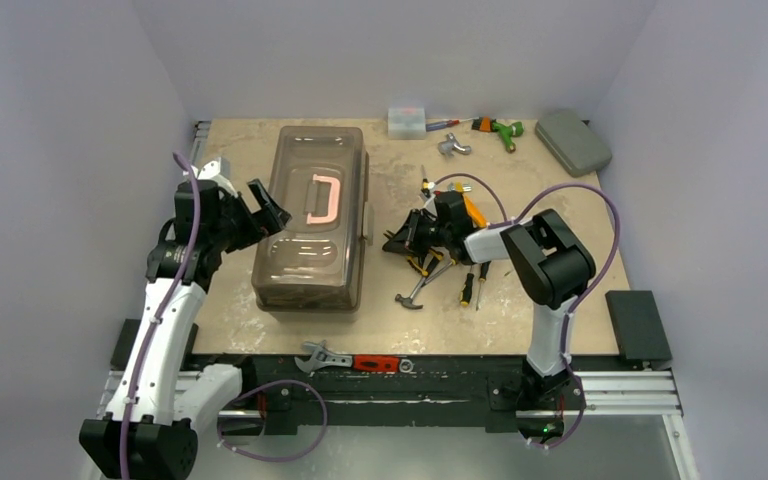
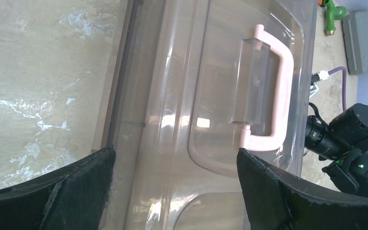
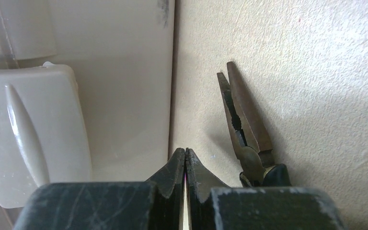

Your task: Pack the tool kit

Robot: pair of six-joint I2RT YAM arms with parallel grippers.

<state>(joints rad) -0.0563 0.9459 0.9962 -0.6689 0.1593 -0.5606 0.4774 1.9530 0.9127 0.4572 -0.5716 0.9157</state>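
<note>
The long beige-tan toolbox [image 1: 310, 225] lies closed on the left half of the table, its pale pink handle [image 1: 322, 198] on top. My left gripper [image 1: 265, 212] is open at the box's left side. In the left wrist view it [image 2: 175, 177] hovers over the lid [image 2: 182, 96], and the handle [image 2: 280, 96] is beyond the right finger. My right gripper [image 1: 403, 240] is shut and empty, low on the table right of the box. In the right wrist view its tips [image 3: 186, 152] point at the box's wall [image 3: 120, 72], next to needle-nose pliers [image 3: 244, 120].
A hammer [image 1: 415, 290] and screwdrivers [image 1: 472, 285] lie by the right arm. A wrench [image 1: 322, 356] and a red-handled tool [image 1: 372, 363] sit at the near edge. A clear box [image 1: 406, 120], a green tool [image 1: 502, 130] and a grey case [image 1: 572, 141] are at the back.
</note>
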